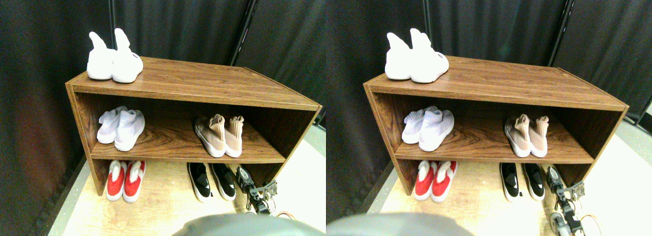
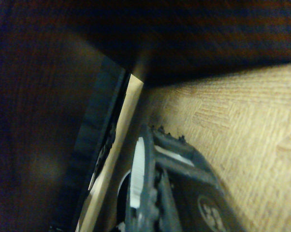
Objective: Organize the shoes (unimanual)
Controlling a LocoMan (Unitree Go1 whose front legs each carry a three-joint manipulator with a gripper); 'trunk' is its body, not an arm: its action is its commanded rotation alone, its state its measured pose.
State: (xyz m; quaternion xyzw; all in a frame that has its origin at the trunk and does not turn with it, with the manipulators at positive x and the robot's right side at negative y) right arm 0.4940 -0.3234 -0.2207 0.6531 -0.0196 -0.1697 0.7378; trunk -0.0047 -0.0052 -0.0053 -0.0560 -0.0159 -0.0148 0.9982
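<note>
No lettering can be read on any shoe; only a small dark mark is seen on the white pair (image 1: 114,60) atop the shelf unit (image 1: 204,83). The tan-beige pair (image 1: 220,135) is set on the middle shelf, the black pair (image 1: 211,181) on the floor below, beside the right gripper (image 1: 248,181), whose jaw spacing cannot be told

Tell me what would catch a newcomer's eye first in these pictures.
Probably the bright white high-collared sock sneakers standing on the top left of the brown wooden shoe rack. Next, the red and white sneakers on the floor beneath it, left of the low black pair.
</note>
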